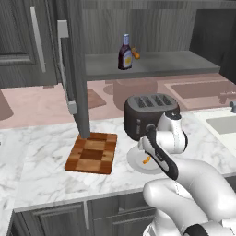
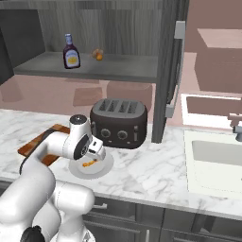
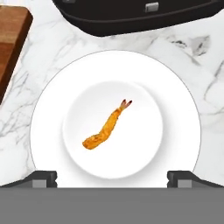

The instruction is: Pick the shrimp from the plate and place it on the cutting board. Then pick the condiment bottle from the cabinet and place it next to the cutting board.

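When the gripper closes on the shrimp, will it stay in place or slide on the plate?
The shrimp is thin and curved and lies loose in the smooth centre of the plate, so it will probably slide or turn if one finger touches first. It looks very light. The open gripper should close evenly.

My arm (image 1: 193,184) is made of smooth, rounded white shells, glossy and bulging at each joint, with dark grey to black bands where the segments meet. A black strip runs along the side of my forearm. My fingertips (image 3: 43,178) are small, dark grey and blocky, with squared ends.
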Motion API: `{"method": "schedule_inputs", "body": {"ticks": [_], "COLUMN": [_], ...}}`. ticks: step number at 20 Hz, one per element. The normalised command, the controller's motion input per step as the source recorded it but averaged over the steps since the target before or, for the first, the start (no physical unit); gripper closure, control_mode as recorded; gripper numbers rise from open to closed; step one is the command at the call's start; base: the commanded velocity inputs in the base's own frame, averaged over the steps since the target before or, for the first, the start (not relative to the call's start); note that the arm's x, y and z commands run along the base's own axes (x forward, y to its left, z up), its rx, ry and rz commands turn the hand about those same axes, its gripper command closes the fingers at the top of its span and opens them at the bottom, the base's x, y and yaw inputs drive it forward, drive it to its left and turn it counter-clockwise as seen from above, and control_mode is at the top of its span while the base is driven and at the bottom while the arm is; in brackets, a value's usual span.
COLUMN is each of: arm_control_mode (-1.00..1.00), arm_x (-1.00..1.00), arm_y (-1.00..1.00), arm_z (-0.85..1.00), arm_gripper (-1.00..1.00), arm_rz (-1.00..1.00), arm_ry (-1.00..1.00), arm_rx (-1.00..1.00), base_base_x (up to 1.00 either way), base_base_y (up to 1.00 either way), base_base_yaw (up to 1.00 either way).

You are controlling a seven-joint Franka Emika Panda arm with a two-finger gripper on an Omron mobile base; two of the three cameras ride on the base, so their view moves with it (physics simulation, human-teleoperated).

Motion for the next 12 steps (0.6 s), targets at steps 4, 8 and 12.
{"method": "schedule_inputs", "body": {"ticks": [4,8,12], "arm_control_mode": [-1.00,-1.00,-1.00], "arm_x": [0.00,0.00,0.01], "arm_y": [0.00,0.00,0.01], "arm_z": [-0.11,-0.14,-0.19], "arm_gripper": [-1.00,-1.00,-1.00], "arm_rz": [-0.05,-0.03,-0.02], "arm_ry": [0.00,0.00,0.00], "arm_rx": [0.00,0.00,0.00], "base_base_x": [0.00,0.00,0.00], "base_base_y": [0.00,0.00,0.00], "base_base_yaw": [0.00,0.00,0.00]}}
